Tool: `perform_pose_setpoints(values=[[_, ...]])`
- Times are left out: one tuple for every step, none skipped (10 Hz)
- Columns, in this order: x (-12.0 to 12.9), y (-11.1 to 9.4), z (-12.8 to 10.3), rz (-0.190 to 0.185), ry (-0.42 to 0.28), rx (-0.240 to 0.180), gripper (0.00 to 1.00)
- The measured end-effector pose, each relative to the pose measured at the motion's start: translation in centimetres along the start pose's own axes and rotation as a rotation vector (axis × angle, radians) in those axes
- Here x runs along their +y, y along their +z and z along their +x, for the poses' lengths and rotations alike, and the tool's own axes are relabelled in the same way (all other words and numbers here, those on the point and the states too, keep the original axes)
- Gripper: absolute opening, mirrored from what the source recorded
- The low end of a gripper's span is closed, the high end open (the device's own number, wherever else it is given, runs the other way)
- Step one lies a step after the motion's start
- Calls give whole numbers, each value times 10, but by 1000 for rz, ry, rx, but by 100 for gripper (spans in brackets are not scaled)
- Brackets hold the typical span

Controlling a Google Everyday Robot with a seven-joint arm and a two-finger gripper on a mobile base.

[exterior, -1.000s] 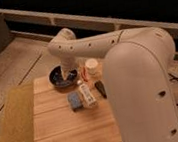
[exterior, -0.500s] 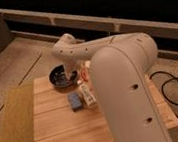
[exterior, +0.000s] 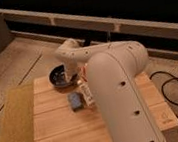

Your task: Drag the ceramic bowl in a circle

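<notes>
Gripper (exterior: 74, 78) meets the ceramic bowl (exterior: 58, 75) at its 3 o'clock rim, at the 11 o'clock corner of the desk (exterior: 57, 136); whether its grip is open or closed cannot be told. Dragging looks barely begun, and next comes a steady circular sweep. Since half a second ago the bowl is unmoved, while the arm (exterior: 117, 81) has swung toward 9 o'clock.

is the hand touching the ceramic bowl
Cannot tell. In the camera view the hand sits at the rim of the ceramic bowl, but the arm hides any contact.
</notes>
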Motion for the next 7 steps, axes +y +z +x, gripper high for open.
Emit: perform_pose_setpoints(values=[[-4, 6, -3, -2, -11, 8, 65], [-7, 8, -7, -3, -19, 10, 65], [-10, 7, -18, -4, -38, 0, 65], [-10, 5, -27, -7, -55, -9, 65], [-9, 5, -33, -12, -68, -15, 65], [-8, 8, -40, -24, -81, -18, 65], [-7, 12, -42, -38, -85, -16, 65]])
